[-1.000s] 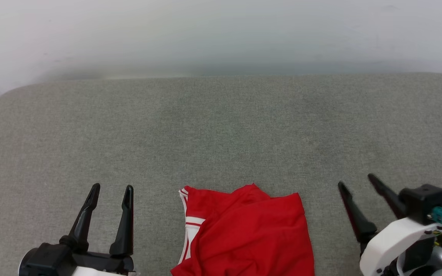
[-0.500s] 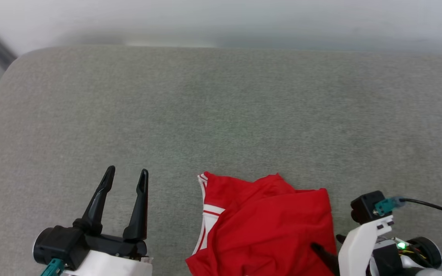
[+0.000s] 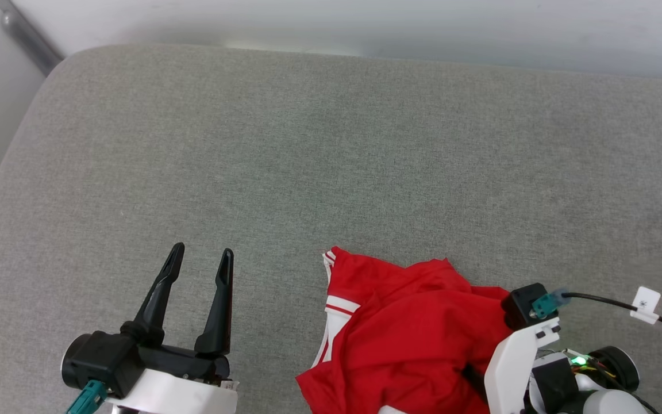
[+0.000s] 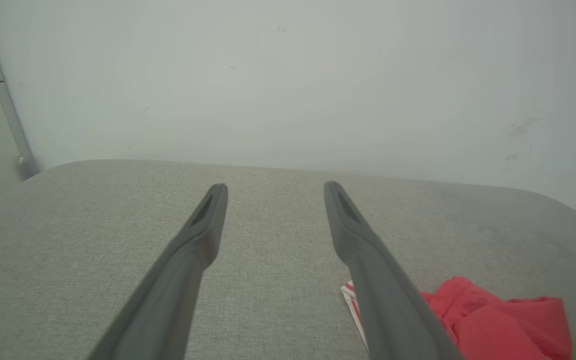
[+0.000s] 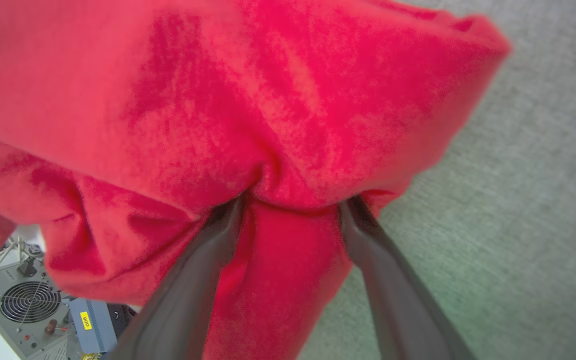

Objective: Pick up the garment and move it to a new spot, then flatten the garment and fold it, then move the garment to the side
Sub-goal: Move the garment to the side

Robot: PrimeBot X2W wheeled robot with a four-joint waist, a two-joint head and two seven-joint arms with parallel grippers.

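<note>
A: Head view: where's the garment (image 3: pixel 411 328)?
B: I've got it crumpled on the grey fabric surface (image 3: pixel 331 144), near side, right of centre (striped trim on its left).
A: Claws?
B: Left claw (image 3: pixel 203 249) spread wide, well apart from the cloth. Right claw (image 5: pixel 293 202) spread too, tips buried in red folds, not clamped.

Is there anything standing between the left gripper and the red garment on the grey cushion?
Nothing visible does. The left gripper hovers open over the grey cushion, and the stretch of cushion from its fingers across to the striped edge of the garment is bare fabric.
</note>
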